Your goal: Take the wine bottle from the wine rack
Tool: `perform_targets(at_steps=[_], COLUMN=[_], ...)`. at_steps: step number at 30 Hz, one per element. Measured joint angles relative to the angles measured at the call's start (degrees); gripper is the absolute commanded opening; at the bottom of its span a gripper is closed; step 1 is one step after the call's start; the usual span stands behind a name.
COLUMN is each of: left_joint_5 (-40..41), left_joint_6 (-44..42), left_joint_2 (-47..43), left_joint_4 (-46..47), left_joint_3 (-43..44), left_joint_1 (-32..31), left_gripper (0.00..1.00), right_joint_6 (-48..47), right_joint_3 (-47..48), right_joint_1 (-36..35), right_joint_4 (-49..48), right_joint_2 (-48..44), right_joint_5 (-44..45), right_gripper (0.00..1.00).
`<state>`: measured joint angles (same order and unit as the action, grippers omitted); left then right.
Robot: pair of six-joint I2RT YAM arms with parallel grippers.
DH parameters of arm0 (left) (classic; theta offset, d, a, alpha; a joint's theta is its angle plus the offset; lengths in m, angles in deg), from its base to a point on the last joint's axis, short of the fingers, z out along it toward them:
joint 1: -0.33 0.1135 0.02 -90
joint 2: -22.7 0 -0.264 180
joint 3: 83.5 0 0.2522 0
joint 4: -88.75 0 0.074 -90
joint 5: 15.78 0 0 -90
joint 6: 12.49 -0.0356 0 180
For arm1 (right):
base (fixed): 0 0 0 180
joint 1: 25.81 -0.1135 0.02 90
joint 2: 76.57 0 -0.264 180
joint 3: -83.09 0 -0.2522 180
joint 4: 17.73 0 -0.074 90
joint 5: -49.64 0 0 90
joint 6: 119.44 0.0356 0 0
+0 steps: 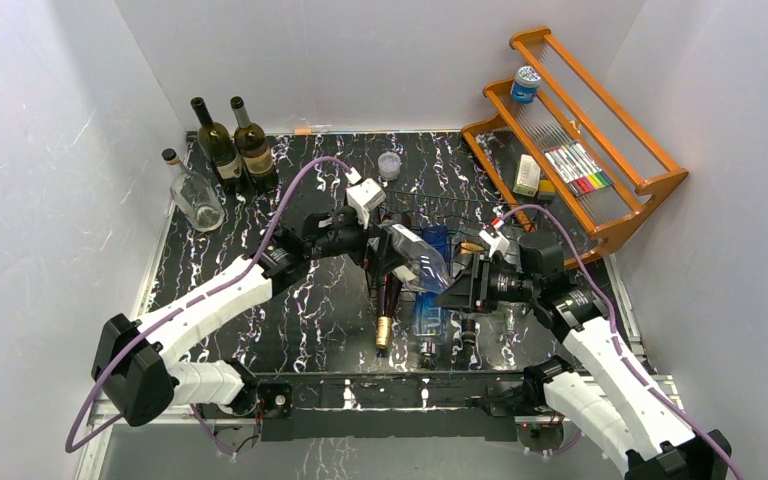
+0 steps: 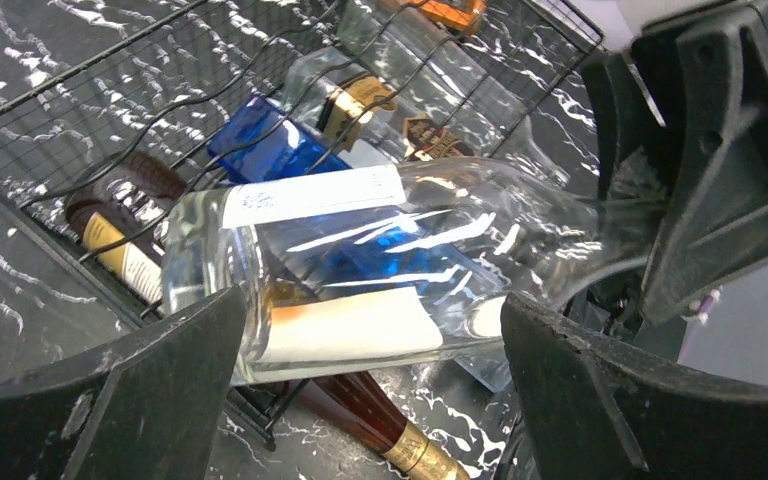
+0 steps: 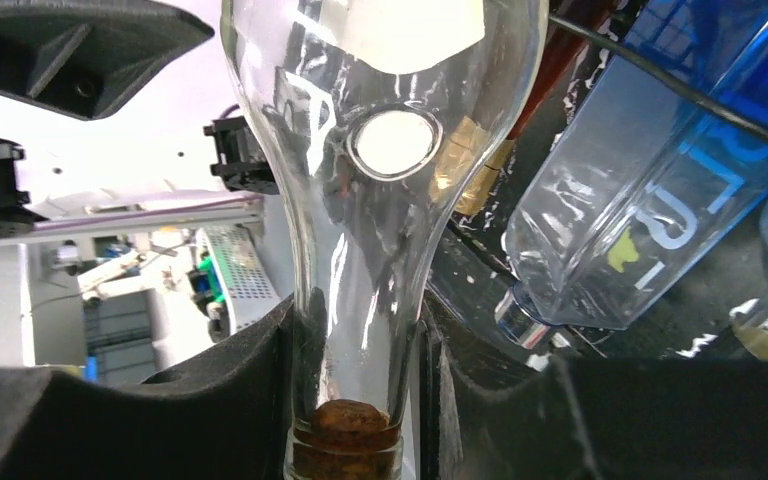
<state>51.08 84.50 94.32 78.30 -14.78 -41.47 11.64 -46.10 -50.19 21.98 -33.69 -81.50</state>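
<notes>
A: Right claw (image 3: 355,385)?
B: Clamped on the neck of the clear wine bottle (image 1: 418,262), near the corked mouth. Fingers tight against the glass on both sides.
A: Where's the bottle?
B: Raised over the wine rack (image 2: 90,130) mid-surface and tilted. Neck points toward the right arm, base toward the left arm. It looks clear of the wires, but the overhead view is cluttered, so I can't rule out contact at the base end.
A: Left claw (image 2: 370,370)?
B: Jaws spread wide, the bottle's body beyond the fingertips. Not closed on it.
A: Rack contents?
B: A blue bottle (image 1: 428,318) lies under the lifted one. A dark bottle with gold cap (image 1: 384,328) is beside it on the left, more glass on the right.
A: Further back?
B: Two dark bottles (image 1: 218,150) stand upright in the far-left corner of the surface (image 1: 300,310), with a clear flask (image 1: 196,198) just beside them. Orange wooden shelf (image 1: 650,185) at far right.
</notes>
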Motion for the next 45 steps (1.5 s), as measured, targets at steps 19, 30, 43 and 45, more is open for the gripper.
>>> perform_targets(at_steps=[19, 30, 43, 45], left_joint_5=[16.22, 16.83, 19.71, 20.17], left_joint_6=[9.55, 10.62, 8.79, 8.35], left_joint_2=[-8.28, -8.28, -9.16, -9.94], left_joint_4=[-12.83, -14.93, -17.84, -18.4], left_joint_3=[6.84, 7.28, 11.06, 11.19], left_joint_1=[0.0, 0.0, 0.0, 0.0], left_gripper=[0.98, 0.98, 0.98, 0.98], right_joint_6=[21.27, 25.46, 24.46, 24.04], right_joint_3=[-3.54, -3.43, 6.05, 7.54], right_joint_1=[-0.11, -0.11, -0.5, -0.5], right_joint_4=[-9.22, -11.19, -10.25, -10.23], right_joint_2=[-3.52, -3.58, 0.66, 2.32], right_joint_5=[1.14, 1.33, 0.92, 0.66], right_gripper=[0.0, 0.0, 0.0, 0.0])
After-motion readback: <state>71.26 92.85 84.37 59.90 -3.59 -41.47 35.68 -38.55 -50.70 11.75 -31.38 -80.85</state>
